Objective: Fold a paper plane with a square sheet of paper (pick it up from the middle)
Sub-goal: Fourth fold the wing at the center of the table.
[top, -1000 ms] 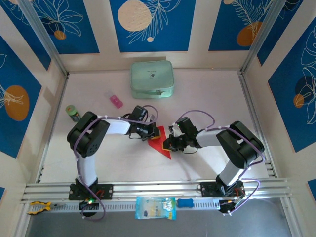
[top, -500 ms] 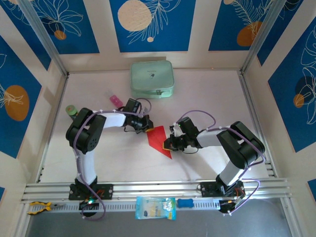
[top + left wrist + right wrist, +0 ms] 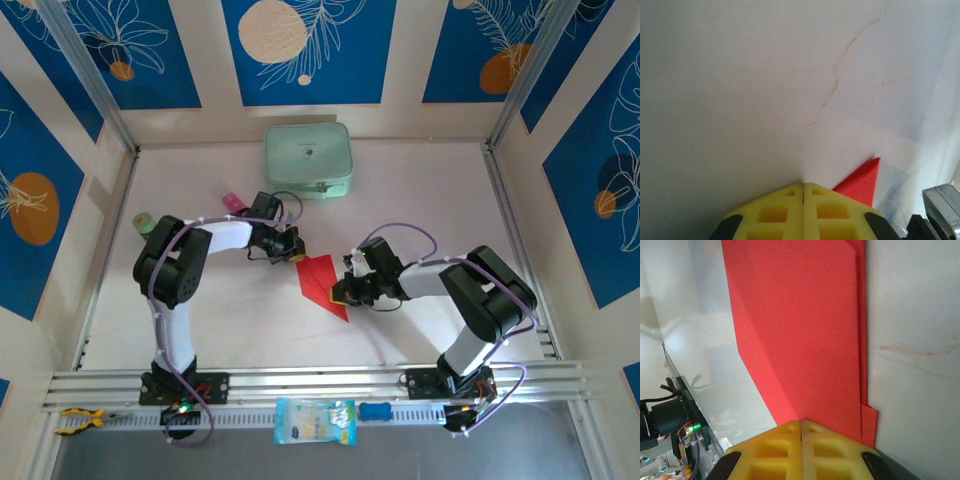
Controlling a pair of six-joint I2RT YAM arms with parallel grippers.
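Red paper (image 3: 322,280) lies flat in the middle of the bench (image 3: 430,200), part-folded into a long wedge. Step, as we judge it: pressing a crease. To do it well, pin the layers on one side and sweep flat along the fold, without lifting. Right jaws pressed together, fingertips (image 3: 815,440) pinching the paper's edge. Left jaws pressed together, empty, just beside the far corner.

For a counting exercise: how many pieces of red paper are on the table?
1: the red paper lies centrally, between the left arm and right arm; scraps could hide under them.
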